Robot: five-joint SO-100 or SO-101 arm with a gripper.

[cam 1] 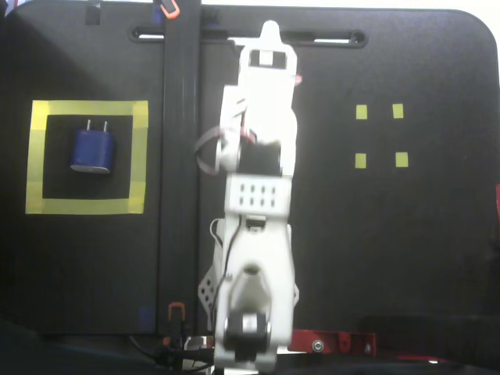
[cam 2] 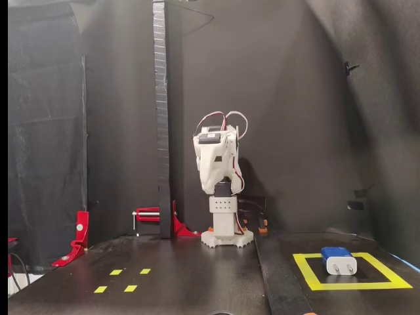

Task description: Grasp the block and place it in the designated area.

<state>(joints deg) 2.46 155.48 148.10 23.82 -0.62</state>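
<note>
The block (cam 1: 93,149), a small dark-blue plug adapter with two silver prongs, lies inside the designated area (cam 1: 86,205), a square of wide yellow tape at the left of a fixed view. In another fixed view the block (cam 2: 338,259) rests in the same designated area (cam 2: 351,285) at the lower right. The white arm is folded over its base in the middle. My gripper (cam 1: 269,33) points toward the top edge, far from the block. Seen from the front, the gripper (cam 2: 210,186) points mostly outward above the base, shut and holding nothing.
A tall black post (cam 2: 161,118) stands beside the base and a flat dark strip (cam 1: 181,156) lies between the arm and the square. Several tiny yellow markers (cam 1: 380,135) (cam 2: 123,279) lie on the other side. Red clamps (cam 2: 79,236) (cam 1: 332,341) sit at the table edge.
</note>
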